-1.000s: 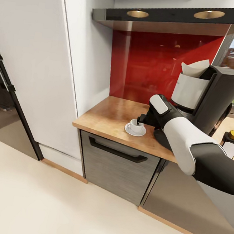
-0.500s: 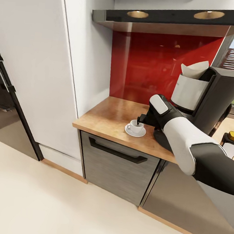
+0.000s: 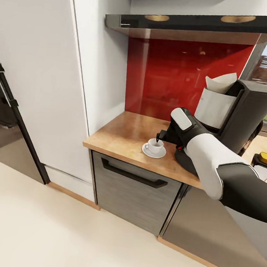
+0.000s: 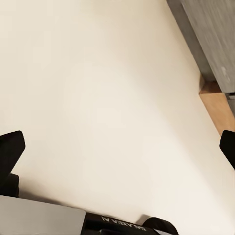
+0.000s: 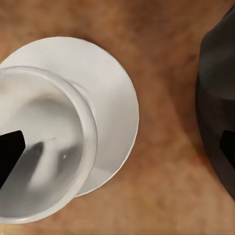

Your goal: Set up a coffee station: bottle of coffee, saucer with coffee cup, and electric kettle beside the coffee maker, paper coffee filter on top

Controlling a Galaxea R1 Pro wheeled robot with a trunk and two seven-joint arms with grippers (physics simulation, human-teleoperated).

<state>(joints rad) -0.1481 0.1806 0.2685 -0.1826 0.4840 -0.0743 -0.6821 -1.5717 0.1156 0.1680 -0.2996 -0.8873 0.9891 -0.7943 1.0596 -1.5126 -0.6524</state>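
Hovering just above the cup [image 3: 153,145], right end effector [image 3: 158,138] with fingers spread wide, one tip over the bowl and the other out toward the coffee maker [image 3: 229,119], holding nothing. Compared with a second ago, hardly any move of arm or cup; only the head view tilted a little, so the hood [image 3: 194,24] looks flatter. Cup sitting on the saucer [image 3: 154,151], on the counter [image 3: 125,136] just beside the coffee maker, filter [image 3: 221,82] in its top. Probably this step finished, release done. Left end effector [image 4: 117,161] open wide too, empty, facing the floor [image 4: 98,98]. Bottle and kettle probably left to bring.
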